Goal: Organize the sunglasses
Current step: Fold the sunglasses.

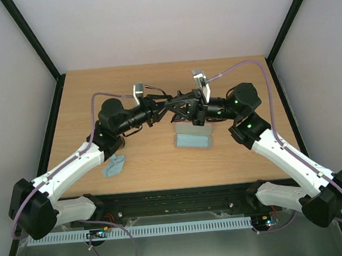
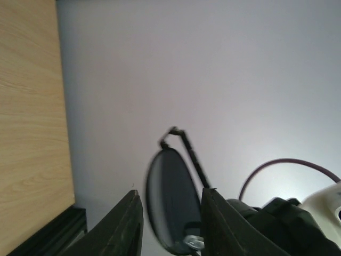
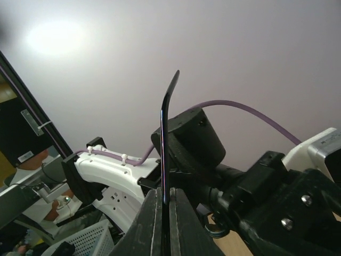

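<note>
Aviator sunglasses (image 2: 169, 213) inside left claw (image 2: 171, 193) — lower rim cut off, grip unclear.

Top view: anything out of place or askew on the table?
Nothing spilled or damaged. Only oddity: the sunglasses hang in mid-air above the table, the right gripper pinching one temple edge-on, a lens inside the left gripper. The crumpled blue cloth and pale case lie apart below.

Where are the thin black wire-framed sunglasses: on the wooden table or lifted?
Lifted: right gripper pinches the thin black wire-framed sunglasses; one dark lens sits inside the left gripper, white wall behind.
</note>
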`<state>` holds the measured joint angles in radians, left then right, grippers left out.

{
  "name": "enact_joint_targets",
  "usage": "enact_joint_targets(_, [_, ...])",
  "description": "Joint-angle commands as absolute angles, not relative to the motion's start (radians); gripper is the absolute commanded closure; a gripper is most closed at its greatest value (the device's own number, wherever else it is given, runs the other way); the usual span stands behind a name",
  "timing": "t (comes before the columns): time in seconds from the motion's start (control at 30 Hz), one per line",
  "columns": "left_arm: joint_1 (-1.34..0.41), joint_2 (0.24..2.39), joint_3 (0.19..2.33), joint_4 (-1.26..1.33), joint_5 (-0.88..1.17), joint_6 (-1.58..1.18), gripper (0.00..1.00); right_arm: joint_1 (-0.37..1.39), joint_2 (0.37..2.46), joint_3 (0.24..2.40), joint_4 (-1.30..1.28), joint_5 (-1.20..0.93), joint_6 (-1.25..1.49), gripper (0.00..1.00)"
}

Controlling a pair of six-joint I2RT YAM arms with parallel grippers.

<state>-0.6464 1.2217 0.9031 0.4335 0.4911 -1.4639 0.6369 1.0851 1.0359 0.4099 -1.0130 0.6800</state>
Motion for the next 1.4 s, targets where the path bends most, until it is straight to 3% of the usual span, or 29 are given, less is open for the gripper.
enact_joint_targets(0.0, [-0.632, 1.216, 0.865, 0.630, 0.556, -1.608, 0.69, 0.637, 1.101, 1.070, 0.474, -1.038, 0.659, 0.99])
enact_joint_targets(0.4, [-0.631, 1.252, 0.858, 0.686, 0.566, -1.661, 0.89, 0.637, 1.113, 1.050, 0.507, -1.035, 0.682, 0.99])
enact_joint_targets(0.7, [-0.630, 1.271, 0.861, 0.682, 0.585, -1.669, 0.80, 0.637, 1.108, 1.041, 0.527, -1.026, 0.697, 0.99])
enact_joint_targets(1.0, [-0.631, 1.286, 0.859, 0.657, 0.578, -1.661, 0.85, 0.637, 1.107, 1.037, 0.535, -1.023, 0.709, 0.99])
enact_joint_targets(1.1, [-0.630, 1.283, 0.839, 0.709, 0.567, -1.695, 0.93, 0.637, 1.109, 1.033, 0.535, -1.023, 0.710, 0.99])
enact_joint_targets(1.3, [-0.626, 1.279, 0.841, 0.711, 0.552, -1.683, 0.97, 0.637, 1.108, 1.007, 0.534, -1.013, 0.737, 0.98])
enact_joint_targets(1.37, [-0.626, 1.274, 0.841, 0.705, 0.546, -1.660, 0.98, 0.637, 1.103, 0.999, 0.514, -0.998, 0.747, 0.89])
